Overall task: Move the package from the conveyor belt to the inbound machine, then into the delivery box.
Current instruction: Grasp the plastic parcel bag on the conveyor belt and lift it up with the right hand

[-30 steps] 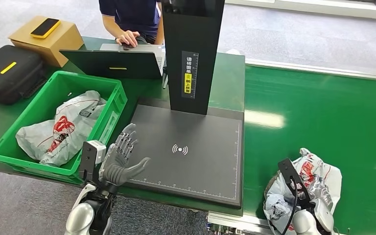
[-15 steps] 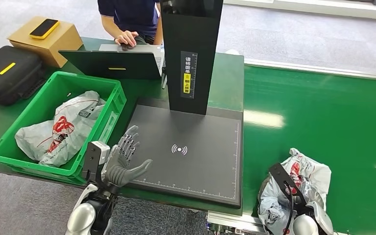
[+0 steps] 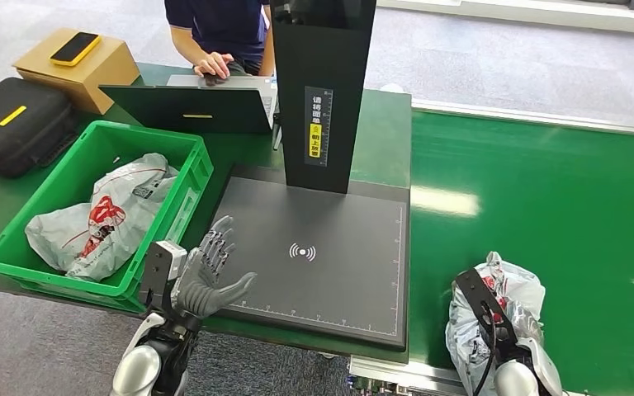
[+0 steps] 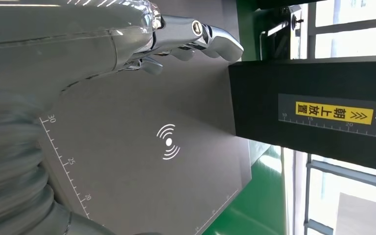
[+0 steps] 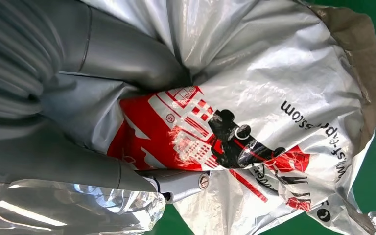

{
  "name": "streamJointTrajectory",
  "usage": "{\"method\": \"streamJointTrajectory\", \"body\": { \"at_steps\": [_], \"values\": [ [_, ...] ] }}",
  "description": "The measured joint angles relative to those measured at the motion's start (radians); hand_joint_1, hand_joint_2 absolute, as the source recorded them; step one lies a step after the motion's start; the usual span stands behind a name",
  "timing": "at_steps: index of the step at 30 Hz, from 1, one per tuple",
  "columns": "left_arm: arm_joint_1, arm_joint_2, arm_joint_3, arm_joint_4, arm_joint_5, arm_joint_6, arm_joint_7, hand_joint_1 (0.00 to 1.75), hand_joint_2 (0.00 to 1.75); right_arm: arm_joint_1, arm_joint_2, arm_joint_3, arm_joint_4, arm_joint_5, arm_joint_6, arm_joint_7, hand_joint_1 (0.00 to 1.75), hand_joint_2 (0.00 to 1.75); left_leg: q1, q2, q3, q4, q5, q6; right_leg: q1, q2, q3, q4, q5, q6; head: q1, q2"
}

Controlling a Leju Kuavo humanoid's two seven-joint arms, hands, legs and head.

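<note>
The right robot hand (image 3: 508, 351) is clamped on the package (image 3: 495, 318), which sits on the green conveyor belt (image 3: 545, 198). The scanner pad (image 3: 314, 256) lies to its left, nearer the left robot hand (image 3: 206, 276), whose fingers are spread apart and hold nothing. The black post (image 3: 322, 91) stands behind the pad, and the green box (image 3: 16, 247) beyond it already holds a bag (image 3: 99, 219).

Left hand (image 4: 127, 44) above scanner plate (image 4: 142, 166)
</note>
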Motion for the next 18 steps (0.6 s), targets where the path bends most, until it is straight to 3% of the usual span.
{"method": "streamJointTrajectory", "body": {
  "at_steps": [2,18],
  "values": [
    [0.0,0.0,0.0,0.0,0.0,0.0,0.0,0.0,1.75,-0.001,0.0,0.001,0.0,0.0,-0.001,0.0,0.0,1.75,0.0,0.0,0.0,0.0,0.0,0.0,0.0,0.0,0.0,0.0,0.0,0.0,0.0,0.0],
    [0.0,0.0,0.0,0.0,0.0,0.0,0.0,0.0,1.75,-0.006,0.001,0.013,0.003,0.006,-0.017,0.002,0.0,1.75,0.0,0.0,0.0,0.0,0.0,0.0,0.0,0.0,0.0,0.0,0.0,0.0,0.0,0.0]
  ]
}}
